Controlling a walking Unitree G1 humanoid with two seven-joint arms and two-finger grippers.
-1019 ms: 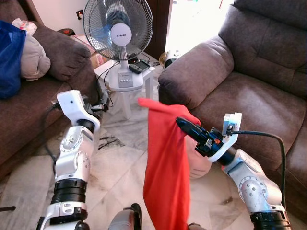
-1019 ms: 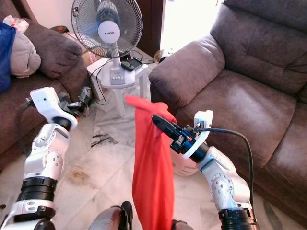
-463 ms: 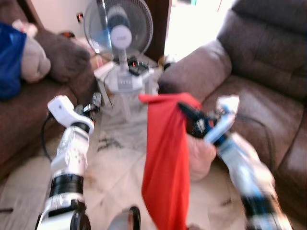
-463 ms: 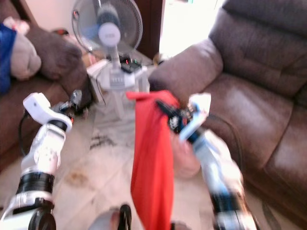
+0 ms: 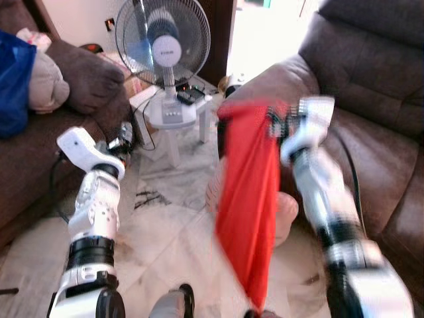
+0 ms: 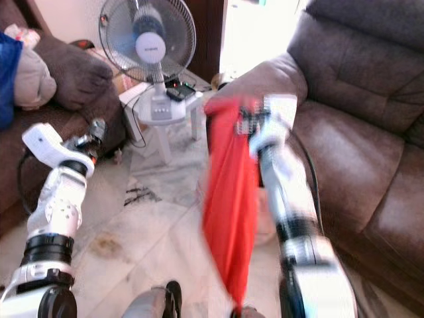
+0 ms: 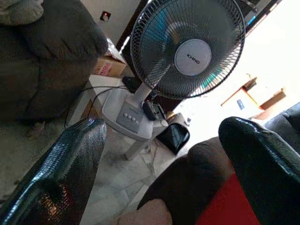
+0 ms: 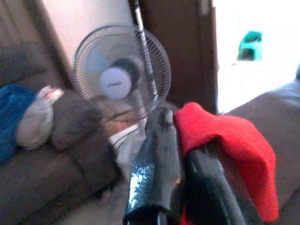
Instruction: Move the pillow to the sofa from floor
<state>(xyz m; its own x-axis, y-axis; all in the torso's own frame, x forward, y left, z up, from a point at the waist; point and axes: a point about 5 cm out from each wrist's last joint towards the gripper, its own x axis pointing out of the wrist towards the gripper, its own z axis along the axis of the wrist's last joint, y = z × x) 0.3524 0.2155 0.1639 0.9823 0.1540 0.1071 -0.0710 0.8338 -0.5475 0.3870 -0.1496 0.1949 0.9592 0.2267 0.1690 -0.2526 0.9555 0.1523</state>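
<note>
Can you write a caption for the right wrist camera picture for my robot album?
Right gripper pinching a red cloth, with a white fan and a brown sofa behind.

Head stereo pair looking down over floor, wrist views close along fingers, all sharing the fan [image 5: 163,48]

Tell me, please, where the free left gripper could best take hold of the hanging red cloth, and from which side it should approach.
Judging by its pose, grip the red cloth at its top edge, beside the right gripper that pinches it. It hangs limp and narrows downward. The left gripper, open, could come from the robot's left.
</note>
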